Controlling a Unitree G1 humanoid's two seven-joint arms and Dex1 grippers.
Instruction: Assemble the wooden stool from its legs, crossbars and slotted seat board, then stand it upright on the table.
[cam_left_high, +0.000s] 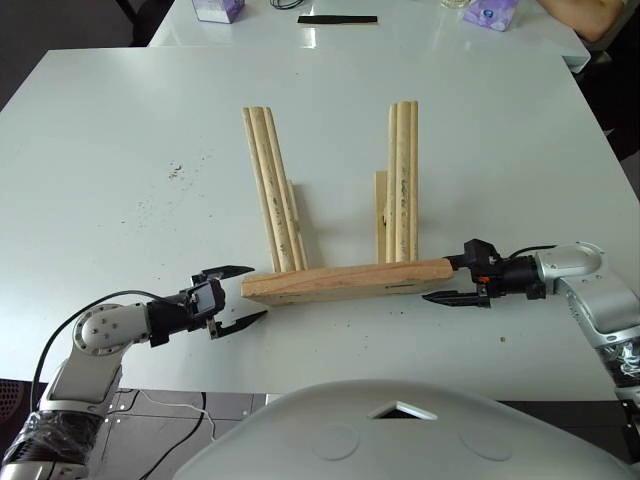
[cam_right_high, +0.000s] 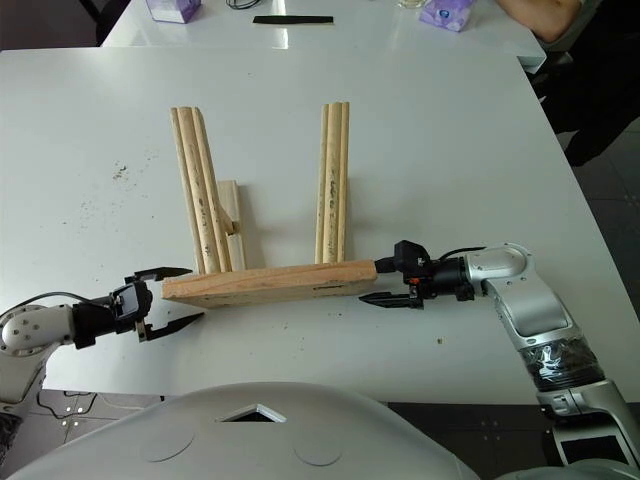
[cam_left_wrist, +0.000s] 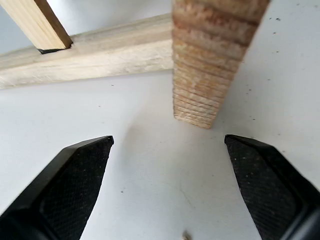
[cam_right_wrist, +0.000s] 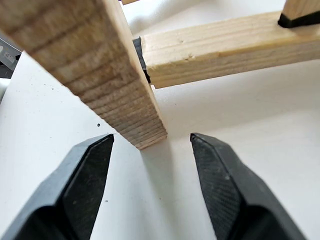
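Sideways on table (cam_left_high: 100, 150), wooden stool (cam_left_high: 340, 280)

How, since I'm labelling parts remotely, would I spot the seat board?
Toward the near edge of the white table, the seat board is the thick plank spanning from left gripper to right gripper. Unlike the leg pairs pointing away, it runs crosswise.

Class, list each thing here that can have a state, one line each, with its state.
Stool: lying on its side, not upright.
Seat board: on edge, legs attached.
Left gripper: open, at the board's left end.
Right gripper: open, at the board's right end.
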